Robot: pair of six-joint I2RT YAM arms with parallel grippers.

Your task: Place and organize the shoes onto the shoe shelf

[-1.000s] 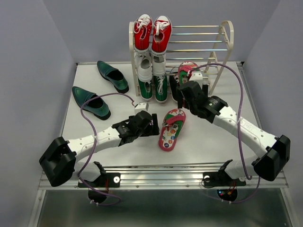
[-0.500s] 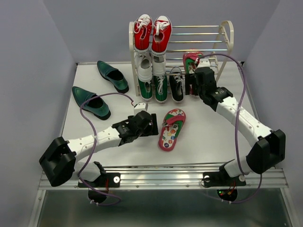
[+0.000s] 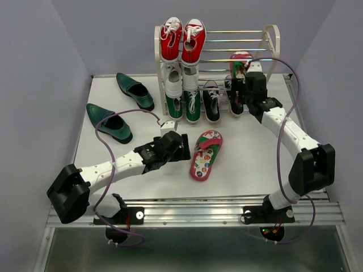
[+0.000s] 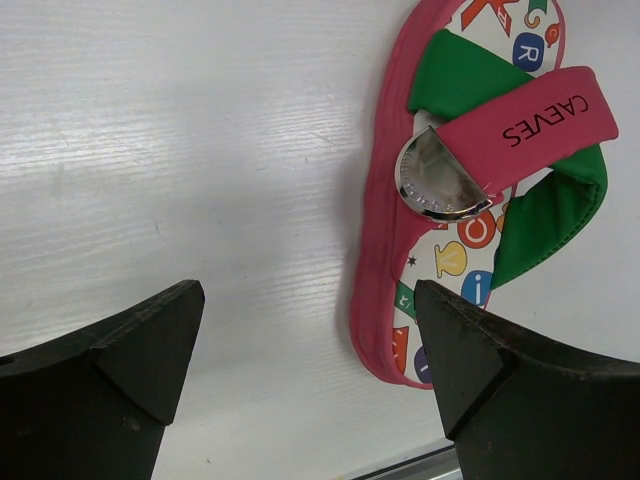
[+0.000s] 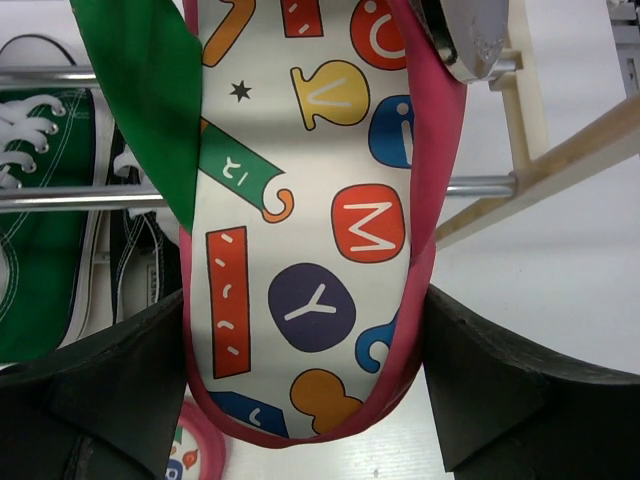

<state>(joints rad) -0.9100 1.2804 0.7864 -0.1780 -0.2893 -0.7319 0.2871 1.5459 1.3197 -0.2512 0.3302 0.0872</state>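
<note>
Our right gripper [image 5: 305,380], clamped on a flip-flop [image 5: 300,230], now sits farther back, upper right, ready for the shoe shelf [image 3: 273,42]; left gripper [image 4: 305,350] gapes.

Held flip-flop [image 5: 300,250] toe end cropped.

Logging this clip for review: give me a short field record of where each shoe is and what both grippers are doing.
right gripper: shut on the held flip-flop, at the right end of the shoe shelf
left gripper: open, over the table at the edge of the second flip-flop
black sneakers: lowest tier, right of the green sneakers
loafers: both on the table, left of the shelf, apart
red sneakers: top tier, left
white sneakers: middle tier, left
</note>
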